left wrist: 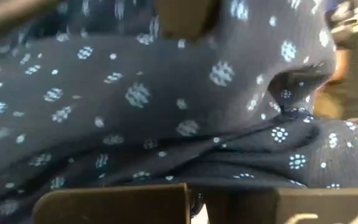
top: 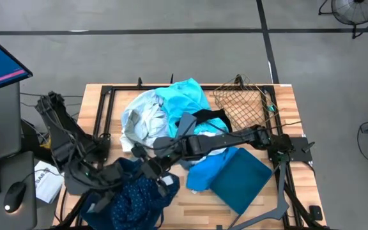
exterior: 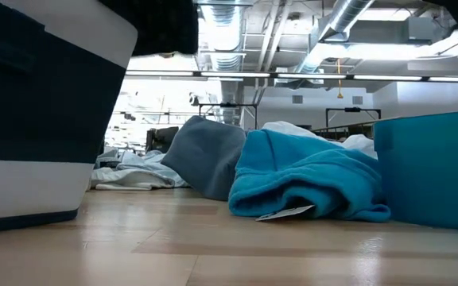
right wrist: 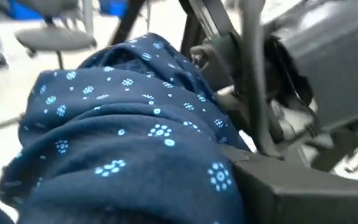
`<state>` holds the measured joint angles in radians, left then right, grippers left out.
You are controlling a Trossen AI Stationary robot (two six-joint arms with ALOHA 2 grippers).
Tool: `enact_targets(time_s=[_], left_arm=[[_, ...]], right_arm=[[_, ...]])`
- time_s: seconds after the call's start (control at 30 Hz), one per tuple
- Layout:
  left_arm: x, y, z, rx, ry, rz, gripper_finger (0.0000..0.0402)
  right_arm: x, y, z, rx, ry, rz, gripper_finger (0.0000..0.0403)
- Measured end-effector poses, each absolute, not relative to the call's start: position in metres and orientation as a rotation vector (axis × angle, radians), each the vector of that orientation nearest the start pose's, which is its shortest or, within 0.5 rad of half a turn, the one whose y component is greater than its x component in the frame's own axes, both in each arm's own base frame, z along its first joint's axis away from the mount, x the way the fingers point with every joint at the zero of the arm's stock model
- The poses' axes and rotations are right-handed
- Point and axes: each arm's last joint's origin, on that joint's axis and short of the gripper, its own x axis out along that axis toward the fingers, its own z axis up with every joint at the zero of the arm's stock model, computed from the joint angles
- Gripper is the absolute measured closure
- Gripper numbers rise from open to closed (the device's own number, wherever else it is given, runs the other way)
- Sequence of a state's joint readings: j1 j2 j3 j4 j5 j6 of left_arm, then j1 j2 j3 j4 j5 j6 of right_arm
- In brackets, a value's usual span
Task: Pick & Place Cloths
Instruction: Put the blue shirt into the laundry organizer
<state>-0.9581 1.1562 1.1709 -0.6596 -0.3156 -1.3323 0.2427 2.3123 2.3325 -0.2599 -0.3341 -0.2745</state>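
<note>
The navy dotted cloth (top: 133, 191) is held bunched well above the table's near left corner and fills the left wrist view (left wrist: 166, 112). Both grippers meet above its far edge: my left gripper (top: 151, 167) comes from the left, my right gripper (top: 165, 148) reaches across from the right. The right wrist view shows the same cloth (right wrist: 123, 149) heaped right in front of it. A turquoise cloth (top: 185, 97), white and pale blue cloths (top: 140, 121) and a black cloth (top: 206, 116) are piled mid-table. A bright blue cloth (top: 202, 172) lies beside the teal bin (top: 243, 180). My left gripper is shut on the navy dotted cloth, with a fold (left wrist: 197, 180) right at its fingertips (left wrist: 117, 205). The cloth bulges up in front of the fingers. The layers cannot be counted, and the gripper itself hides the exact place of contact.
A brown wire basket (top: 241, 102) stands at the far right of the table. In the low view a dark and white bin wall (exterior: 38, 119) stands close on one side, with the teal bin (exterior: 432, 167) opposite. A grey cloth (exterior: 205, 155) and a turquoise cloth (exterior: 308, 179) lie between them.
</note>
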Motion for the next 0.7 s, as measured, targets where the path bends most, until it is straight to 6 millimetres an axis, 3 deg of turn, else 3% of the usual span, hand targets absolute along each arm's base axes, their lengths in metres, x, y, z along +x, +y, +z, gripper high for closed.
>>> enact_targets(time_s=[0.17, 0.3, 0.7], left_arm=[[0.142, -0.186, 0.336, -0.839, 0.913, -0.037, 0.0401], [0.142, -0.187, 0.327, -0.822, 0.936, -0.004, 0.0401], [0.135, -0.186, 0.288, -0.898, 1.174, 0.077, 0.0401]], right_arm=[[0.515, 0.139, 0.334, -0.293, 0.238, 0.52, 0.0375], [0.514, 0.136, 0.329, -0.305, 0.299, 0.469, 0.0336], [0.506, 0.134, 0.312, -0.323, 0.495, 0.472, 0.0123]])
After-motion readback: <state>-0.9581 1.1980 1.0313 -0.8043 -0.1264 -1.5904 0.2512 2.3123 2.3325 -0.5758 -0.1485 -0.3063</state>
